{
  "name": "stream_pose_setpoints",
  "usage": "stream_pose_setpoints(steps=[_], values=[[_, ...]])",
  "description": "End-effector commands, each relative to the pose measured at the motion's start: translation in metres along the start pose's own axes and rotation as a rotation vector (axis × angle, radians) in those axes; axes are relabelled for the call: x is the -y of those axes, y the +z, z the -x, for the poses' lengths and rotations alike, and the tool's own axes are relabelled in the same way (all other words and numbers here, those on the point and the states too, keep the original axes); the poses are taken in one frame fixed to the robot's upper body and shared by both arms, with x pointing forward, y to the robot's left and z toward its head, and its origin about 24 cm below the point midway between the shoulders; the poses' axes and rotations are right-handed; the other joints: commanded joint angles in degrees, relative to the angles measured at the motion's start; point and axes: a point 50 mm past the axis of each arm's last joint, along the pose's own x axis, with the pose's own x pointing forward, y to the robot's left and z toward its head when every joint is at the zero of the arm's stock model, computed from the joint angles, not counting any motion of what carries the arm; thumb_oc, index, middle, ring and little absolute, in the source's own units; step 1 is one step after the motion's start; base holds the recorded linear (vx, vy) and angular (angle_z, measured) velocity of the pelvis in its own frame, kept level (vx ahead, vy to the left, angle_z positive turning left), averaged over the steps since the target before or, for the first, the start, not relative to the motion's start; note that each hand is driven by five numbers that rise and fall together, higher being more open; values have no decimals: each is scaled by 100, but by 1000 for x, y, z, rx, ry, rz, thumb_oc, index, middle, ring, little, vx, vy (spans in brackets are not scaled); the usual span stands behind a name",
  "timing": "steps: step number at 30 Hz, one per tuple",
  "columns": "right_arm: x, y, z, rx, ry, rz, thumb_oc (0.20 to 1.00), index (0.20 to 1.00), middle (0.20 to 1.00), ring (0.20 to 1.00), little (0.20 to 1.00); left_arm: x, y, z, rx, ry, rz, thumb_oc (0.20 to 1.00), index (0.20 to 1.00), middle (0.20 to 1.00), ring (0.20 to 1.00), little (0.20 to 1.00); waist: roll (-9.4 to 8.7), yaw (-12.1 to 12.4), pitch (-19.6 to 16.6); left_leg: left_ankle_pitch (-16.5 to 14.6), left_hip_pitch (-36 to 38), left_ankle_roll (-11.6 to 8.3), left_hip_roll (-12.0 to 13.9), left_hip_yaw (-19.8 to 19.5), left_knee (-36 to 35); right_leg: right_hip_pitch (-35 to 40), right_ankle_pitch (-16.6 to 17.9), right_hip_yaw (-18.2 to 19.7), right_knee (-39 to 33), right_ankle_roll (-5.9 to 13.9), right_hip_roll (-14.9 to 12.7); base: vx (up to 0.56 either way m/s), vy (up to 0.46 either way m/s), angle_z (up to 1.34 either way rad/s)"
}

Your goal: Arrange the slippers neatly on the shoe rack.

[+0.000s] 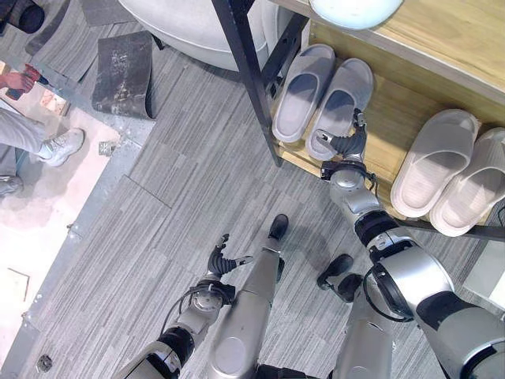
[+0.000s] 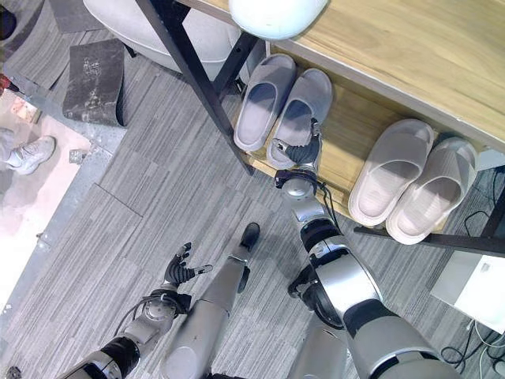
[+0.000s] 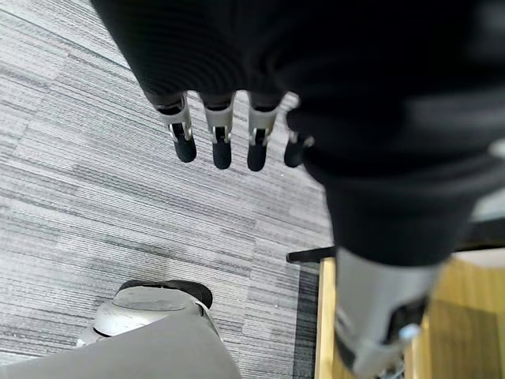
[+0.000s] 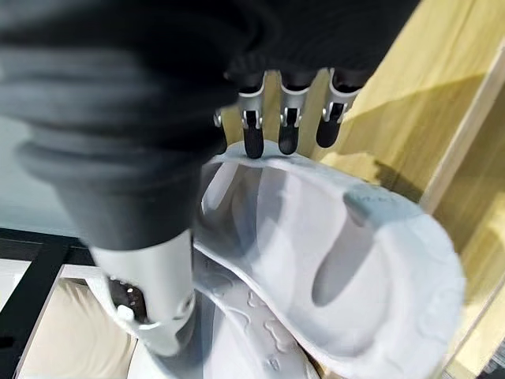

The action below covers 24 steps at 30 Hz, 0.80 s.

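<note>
I see my right hand (image 1: 349, 142) at the heel of the right slipper of the grey pair (image 1: 341, 105), its fingers (image 4: 287, 134) straight and loose, their dark tips on the heel rim; nothing is gripped. That slipper sits beside its mate (image 1: 302, 91) on the wooden lower shelf (image 1: 384, 126) of the shoe rack, next to the black upright (image 1: 246, 71). A beige pair (image 1: 454, 172) lies further along the same shelf, well apart. My left hand (image 1: 222, 261) hangs over the grey floor (image 1: 181, 181), fingers relaxed and empty.
</note>
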Motion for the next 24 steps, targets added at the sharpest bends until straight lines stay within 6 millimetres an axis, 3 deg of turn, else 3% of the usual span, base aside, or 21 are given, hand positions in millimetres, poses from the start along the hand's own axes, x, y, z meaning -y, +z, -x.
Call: stream_pose_setpoints(steps=[1,8,13,19,20,21,22,23,24], values=[[8,54,-20,159,-1,-82,1000,1000,1000,1000,1000,16,-12,12,-23,-69,-21,1000,1000,1000,1000,1000,202,154,175,-956,153,262,-201,133,784,481,-155,184,-247,445,212,27,5,4],[7,50,-19,132,29,-147,1000,1000,1000,1000,1000,12,-15,12,-39,-61,-14,1000,1000,1000,1000,1000,121,153,115,-937,393,246,-134,145,615,683,-100,197,-423,446,303,46,2,1],[2,38,1,242,17,25,1000,1000,1000,1000,1000,7,-32,18,-112,-7,-5,1000,1000,1000,1000,1000,-113,-78,-72,-760,927,195,46,217,-3,1161,246,158,-1132,463,547,47,-13,-11],[12,-4,36,254,49,136,1000,1000,1000,1000,1000,4,-44,28,-156,21,23,1000,1000,1000,1000,1000,-279,-350,-423,-364,1627,169,242,335,-888,1816,749,34,-2089,494,820,44,10,-14],[13,-22,53,220,105,133,1000,1000,1000,1000,1000,4,-49,32,-174,23,39,1000,1000,1000,1000,1000,-332,-435,-589,-254,1966,142,326,418,-1248,2103,869,29,-2449,531,952,95,-27,-17],[13,-22,53,220,105,133,1000,1000,1000,1000,1000,4,-49,32,-174,23,39,1000,1000,1000,1000,1000,-332,-435,-587,-254,1970,142,327,417,-1251,2107,870,29,-2451,531,953,141,-21,-17],[13,-40,71,181,182,140,1000,1000,1000,1000,1000,4,-54,36,-195,17,45,1000,1000,1000,1000,1000,-374,-502,-740,-192,2213,125,408,490,-1485,2301,931,41,-2701,545,1022,64,-8,-16],[13,-40,71,180,182,141,1000,1000,1000,1000,1000,4,-54,36,-196,16,45,1000,1000,1000,1000,1000,-372,-501,-739,-187,2227,125,411,491,-1498,2314,936,41,-2713,545,1026,127,-39,-44],[17,-59,91,126,283,119,1000,1000,1000,1000,1000,2,-60,41,-217,11,43,1000,1000,1000,1000,1000,-405,-562,-905,-97,2510,94,498,595,-1785,2562,1021,70,-3058,578,1124,110,-35,-39]])
